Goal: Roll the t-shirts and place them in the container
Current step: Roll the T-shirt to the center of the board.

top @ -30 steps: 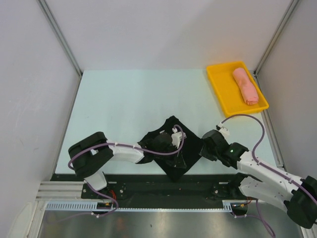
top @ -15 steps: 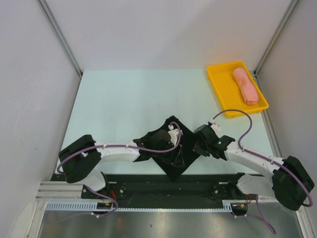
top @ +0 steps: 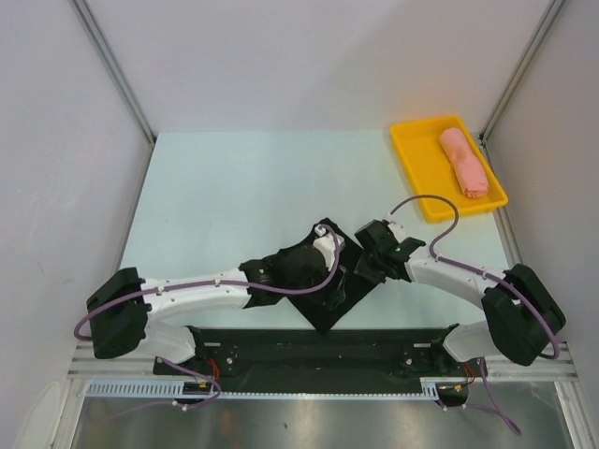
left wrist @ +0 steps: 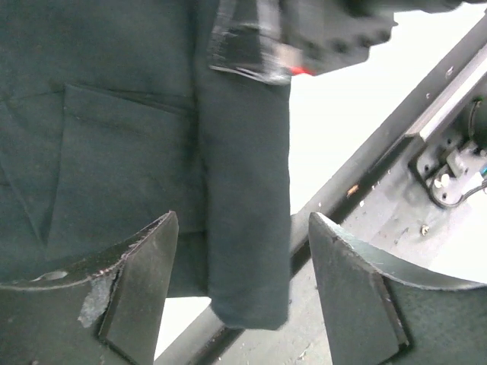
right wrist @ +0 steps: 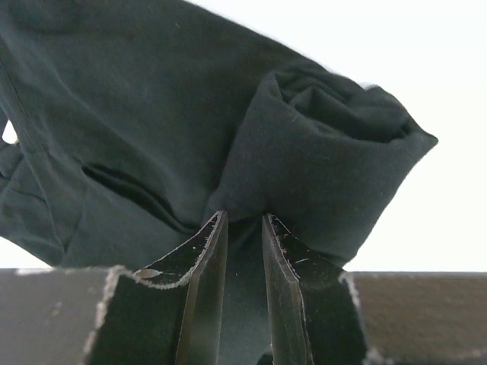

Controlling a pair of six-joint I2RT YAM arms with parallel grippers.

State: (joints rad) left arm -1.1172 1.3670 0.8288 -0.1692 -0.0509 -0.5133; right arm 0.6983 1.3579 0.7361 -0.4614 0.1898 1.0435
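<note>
Pale table (top: 234,187): one black t-shirt (top: 328,313), one pink roll (top: 464,163), one tray (top: 416,154).

Two t-shirts are counted: one black t-shirt (top: 339,304) at both hands and one salmon-pink rolled t-shirt (top: 464,162) well beyond the right hand (right wrist: 242,228). One yellow plastic tray (top: 416,159), one counter (top: 234,187) and two hands, the left hand (left wrist: 240,228) included, are seen.

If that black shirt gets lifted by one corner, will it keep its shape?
Probably not: the black t-shirt creases and bunches where the right pincer pinches it, so it looks floppy. Its rolled edge would likely sag or unroll if left unsupported.
</note>
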